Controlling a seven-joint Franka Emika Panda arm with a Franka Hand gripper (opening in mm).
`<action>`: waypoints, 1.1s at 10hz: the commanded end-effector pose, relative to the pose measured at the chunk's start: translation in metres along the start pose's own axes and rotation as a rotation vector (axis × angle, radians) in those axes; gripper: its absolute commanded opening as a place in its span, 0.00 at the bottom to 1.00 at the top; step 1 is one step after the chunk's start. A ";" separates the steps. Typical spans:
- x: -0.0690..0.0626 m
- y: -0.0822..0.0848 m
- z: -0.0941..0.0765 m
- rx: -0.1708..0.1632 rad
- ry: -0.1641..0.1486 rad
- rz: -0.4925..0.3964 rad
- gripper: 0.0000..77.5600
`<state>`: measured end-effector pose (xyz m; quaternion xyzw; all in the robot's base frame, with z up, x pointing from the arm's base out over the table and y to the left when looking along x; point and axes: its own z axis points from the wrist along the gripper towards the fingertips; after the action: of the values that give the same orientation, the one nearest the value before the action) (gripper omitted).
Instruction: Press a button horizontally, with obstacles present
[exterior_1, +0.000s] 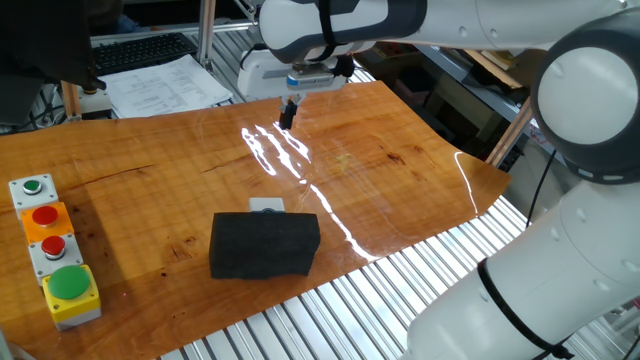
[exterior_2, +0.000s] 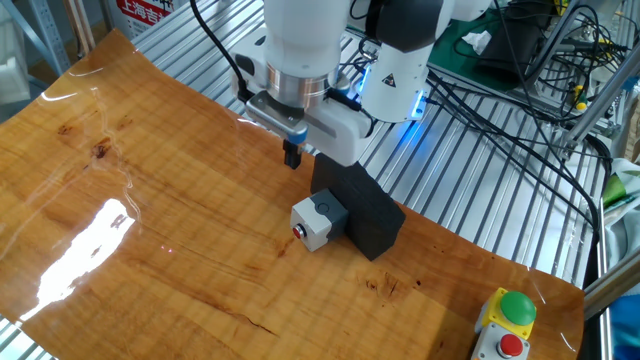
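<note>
In one fixed view, a glossy orange-brown wooden board is seen laid over a table of ribbed aluminium profiles. A black rectangular block rests near the board's near edge. Just behind its top edge, a small pale grey-white flat piece, the button, is partly visible, touching or almost touching the block. The white robot arm is stretched across the far side of the board, and its black two-finger gripper is held pointing downward high above the board, well apart from the block and the button. Whether the fingers are spread or closed cannot be told here. At the left edge of the board a row of push-button boxes in grey, orange and yellow is placed, carrying green and red round caps.

In the other fixed view, the button is shown as a small grey box with a red dot on its front face, set against the side of the block. The gripper is suspended high above the board, roughly over the button, with no contact to it or the block. The fingertips appear as one dark shape, so their state cannot be told. A yellow box with a green cap is seen at the lower right corner.
</note>
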<state>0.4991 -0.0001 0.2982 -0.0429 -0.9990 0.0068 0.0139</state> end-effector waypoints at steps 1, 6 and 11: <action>0.000 0.000 0.000 0.014 0.056 0.167 0.00; -0.001 0.001 0.002 0.007 0.062 0.154 0.00; -0.003 0.003 0.030 -0.016 0.053 0.168 0.00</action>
<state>0.5003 0.0018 0.2741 -0.1234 -0.9915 0.0041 0.0413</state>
